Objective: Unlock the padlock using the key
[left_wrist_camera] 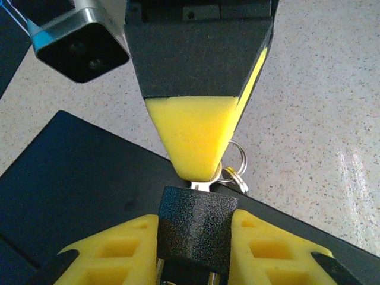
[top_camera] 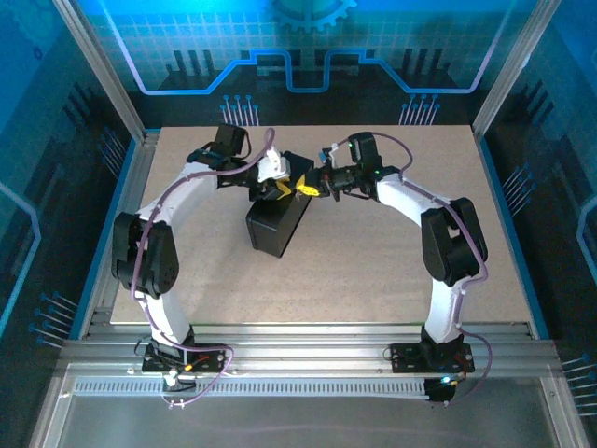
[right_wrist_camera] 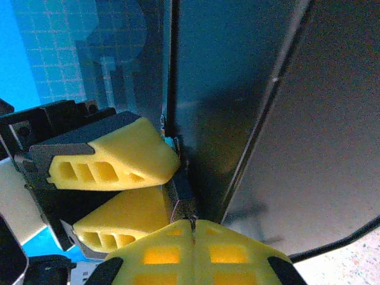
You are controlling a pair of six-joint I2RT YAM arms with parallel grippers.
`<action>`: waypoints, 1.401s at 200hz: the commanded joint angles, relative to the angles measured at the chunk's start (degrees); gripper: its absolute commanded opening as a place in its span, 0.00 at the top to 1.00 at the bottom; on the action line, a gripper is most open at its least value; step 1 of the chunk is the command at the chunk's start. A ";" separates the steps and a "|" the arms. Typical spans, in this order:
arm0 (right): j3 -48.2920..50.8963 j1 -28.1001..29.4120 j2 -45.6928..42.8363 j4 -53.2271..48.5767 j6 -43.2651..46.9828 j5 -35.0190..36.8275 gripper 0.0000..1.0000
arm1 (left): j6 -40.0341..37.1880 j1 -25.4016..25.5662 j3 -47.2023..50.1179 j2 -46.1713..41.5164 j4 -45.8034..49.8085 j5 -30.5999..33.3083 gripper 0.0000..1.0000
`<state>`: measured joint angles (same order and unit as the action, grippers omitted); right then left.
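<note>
The right gripper point(right_wrist_camera: 193, 227) is seen with its yellow pads pressed flat together, clamped on the key point(left_wrist_camera: 199, 186). Only a small silvery sliver of the key shows in the left wrist view, between the pad tip and the padlock point(left_wrist_camera: 197, 237). The key's long axis is laid along the line of the right gripper's fingers, running left to right in the scene, and its free end is pointed left at the padlock's facing end, which it touches or nearly touches. Whether it has entered the lock cannot be told. Two key rings point(left_wrist_camera: 237, 160) hang just beside the pad tip, on its right side in that view.

The padlock's black textured body is gripped between the fingers of the left gripper point(left_wrist_camera: 196, 219), which is closed narrowly on its two sides, so the lock's end is turned right, towards the key.

Both tools are met above the middle part of the black box's right long edge; in the right wrist view the box's dark wall stands just beside the fingers. The box lies slantwise, its long axis running from near left to far right. Open speckled table point(top_camera: 392, 271) is left to the right, left and near side of the box, and the table's edges and frame posts are well apart from the grippers.
</note>
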<state>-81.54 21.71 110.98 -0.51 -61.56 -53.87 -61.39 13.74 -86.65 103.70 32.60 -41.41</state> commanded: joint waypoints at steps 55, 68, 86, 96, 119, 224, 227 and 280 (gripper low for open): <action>-0.87 6.34 -1.89 -0.37 2.40 -1.10 0.91 | 1.36 3.92 1.70 2.86 2.39 -4.42 0.75; 0.93 4.35 -3.26 -1.90 4.06 -0.47 0.89 | 1.36 3.63 1.81 2.85 2.69 -3.82 0.76; 1.15 1.86 -5.01 -7.84 9.00 0.79 0.82 | 1.36 2.93 2.31 2.54 2.73 -3.51 0.76; 0.86 0.50 -6.05 -11.19 11.98 1.37 0.77 | 1.49 2.58 2.50 2.36 2.58 -3.28 0.76; 0.45 -2.28 -7.89 -15.89 16.32 2.10 0.69 | 1.76 2.08 2.85 2.12 2.51 -2.84 0.76; -6.04 -0.62 -12.20 -33.31 51.89 14.02 0.63 | 2.24 1.64 2.35 2.38 3.14 -2.22 0.77; -5.98 -0.08 -12.45 -33.54 53.99 15.45 0.63 | 2.25 1.64 2.26 2.43 3.24 -2.32 0.77; 3.93 2.84 -16.77 -22.57 76.61 29.76 0.61 | 1.31 1.40 1.13 3.12 5.83 -3.00 0.78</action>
<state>-82.28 25.06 96.16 -28.49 0.95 -32.36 -59.88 15.00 -86.13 104.09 31.57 -43.44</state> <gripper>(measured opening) 0.392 0.249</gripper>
